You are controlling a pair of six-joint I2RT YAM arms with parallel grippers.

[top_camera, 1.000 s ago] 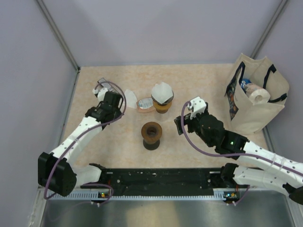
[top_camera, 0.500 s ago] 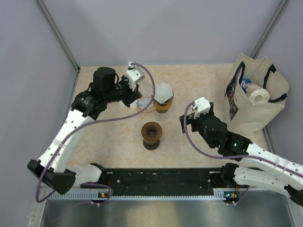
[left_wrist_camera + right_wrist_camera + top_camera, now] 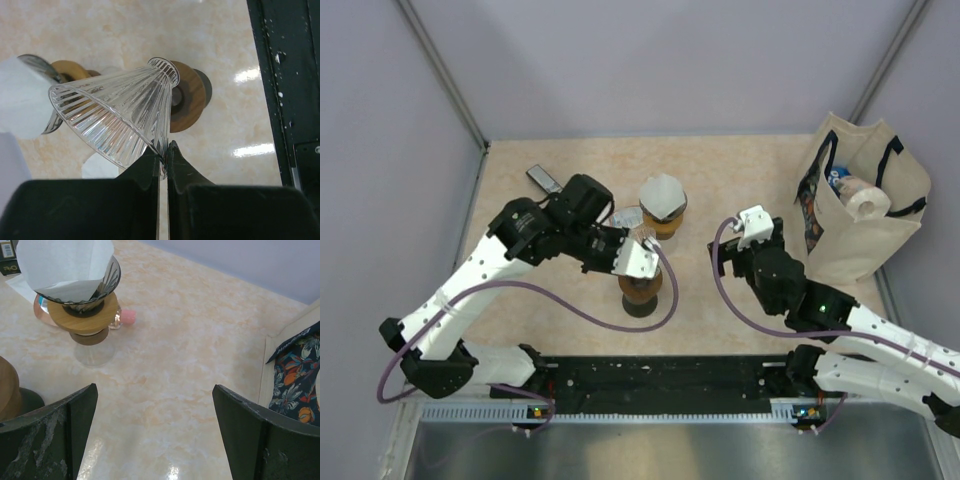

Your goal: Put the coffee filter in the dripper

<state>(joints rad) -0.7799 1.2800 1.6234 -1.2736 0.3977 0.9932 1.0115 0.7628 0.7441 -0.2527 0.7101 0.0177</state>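
Ribbed clear glass is what your left hand [image 3: 164, 152] has: its fingers are pinched tight on the wall of the dripper [image 3: 115, 115]. The dripper hangs just above the wooden stand [image 3: 187, 102], narrow end aimed at the stand's hole and wide mouth tipped away. The cone's long axis is slanted, not upright, so I judge it needs levelling before it seats. The coffee filter [image 3: 65, 262] stands just behind the stand, open in a second brewer [image 3: 82, 315]. Your right hand [image 3: 154, 390] hovers to the right of the stand, spread wide and empty. The filter lies ahead and to its left, so this looks the freer arm to fetch it.
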